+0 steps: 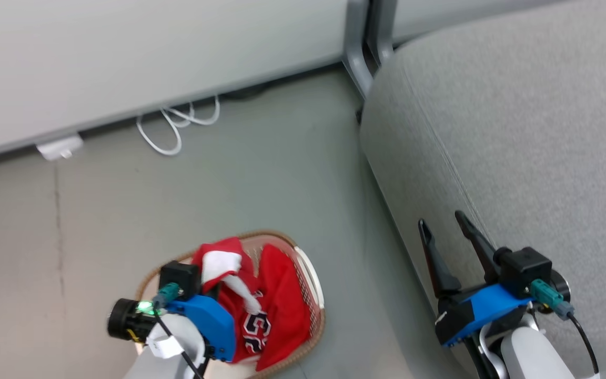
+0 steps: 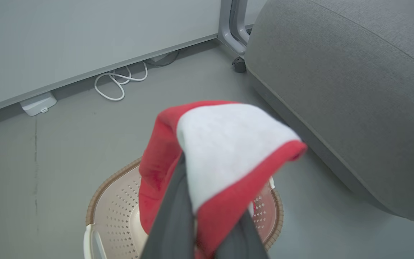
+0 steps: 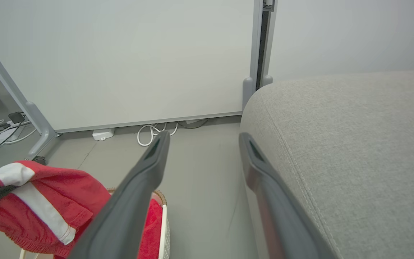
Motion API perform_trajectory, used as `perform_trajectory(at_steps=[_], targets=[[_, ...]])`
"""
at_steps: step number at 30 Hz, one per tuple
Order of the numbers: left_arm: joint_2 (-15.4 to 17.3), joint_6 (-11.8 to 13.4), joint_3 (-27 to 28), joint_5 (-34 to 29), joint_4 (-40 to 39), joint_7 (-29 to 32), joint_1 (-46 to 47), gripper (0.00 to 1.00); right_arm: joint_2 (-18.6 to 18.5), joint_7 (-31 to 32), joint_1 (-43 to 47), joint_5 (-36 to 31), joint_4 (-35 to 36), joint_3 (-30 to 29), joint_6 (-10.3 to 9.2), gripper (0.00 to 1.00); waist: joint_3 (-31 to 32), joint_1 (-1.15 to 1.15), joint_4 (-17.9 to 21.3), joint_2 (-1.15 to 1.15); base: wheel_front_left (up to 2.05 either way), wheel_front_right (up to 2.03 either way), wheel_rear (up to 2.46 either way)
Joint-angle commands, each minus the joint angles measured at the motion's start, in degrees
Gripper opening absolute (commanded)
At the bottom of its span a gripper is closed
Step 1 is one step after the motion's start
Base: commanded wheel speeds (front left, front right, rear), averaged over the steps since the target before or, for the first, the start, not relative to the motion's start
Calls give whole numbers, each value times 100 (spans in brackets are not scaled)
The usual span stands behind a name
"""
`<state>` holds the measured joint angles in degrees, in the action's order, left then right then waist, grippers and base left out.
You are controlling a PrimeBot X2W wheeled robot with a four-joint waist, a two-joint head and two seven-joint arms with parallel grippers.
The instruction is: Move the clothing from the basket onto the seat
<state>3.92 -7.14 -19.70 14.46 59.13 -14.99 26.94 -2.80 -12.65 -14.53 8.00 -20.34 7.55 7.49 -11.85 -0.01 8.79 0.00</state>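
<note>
My left gripper [image 1: 220, 273] is shut on a red garment with a broad white stripe [image 2: 228, 144], held up just above the basket [image 1: 313, 279]. The cloth drapes over both fingers [image 2: 173, 219] and hides their tips. More red clothing with black-and-white lettering [image 1: 255, 329] lies in the cream perforated basket [image 2: 97, 201] on the floor. The light-grey seat [image 1: 518, 131] stands to the right of the basket. My right gripper [image 1: 440, 220] is open and holds nothing, at the seat's near edge [image 3: 354, 144], with its fingers [image 3: 146, 172] spread wide. The lifted garment [image 3: 49, 201] also hangs at the lower left of the right wrist view.
A pale partition wall runs along the back, with grey metal legs [image 1: 358, 63] beside the seat's corner. A coiled white cable [image 1: 177, 126] and a small white box [image 1: 60, 147] lie at the wall's foot. Grey floor [image 1: 261, 173] separates the basket from the wall.
</note>
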Motion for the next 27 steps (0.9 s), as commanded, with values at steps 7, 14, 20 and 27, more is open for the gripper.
perform_trajectory(at_steps=[7, 14, 20, 27], targets=[[-53, -29, -755, 407, -609, -28, -92, 0, -16, 173, 476, -68, 106, -119, 1, 100, 1042, 1, -525, 0, 0, 0, 0], [-79, -30, -1489, 801, -961, -28, 338, 0, -15, 288, 726, -54, 230, -185, 1, 100, 1263, 1, -764, 0, 0, 0, 0], [-95, -30, -2093, 1212, -1192, 54, 957, 0, -15, 373, 790, -16, 329, -116, 1, 100, 1320, 1, -887, 0, 0, 0, 0], [-99, -31, -2657, 1745, -1450, 163, 1551, 0, -15, 421, 789, 16, 378, 21, 1, 100, 1359, 1, -910, 0, 0, 0, 0]])
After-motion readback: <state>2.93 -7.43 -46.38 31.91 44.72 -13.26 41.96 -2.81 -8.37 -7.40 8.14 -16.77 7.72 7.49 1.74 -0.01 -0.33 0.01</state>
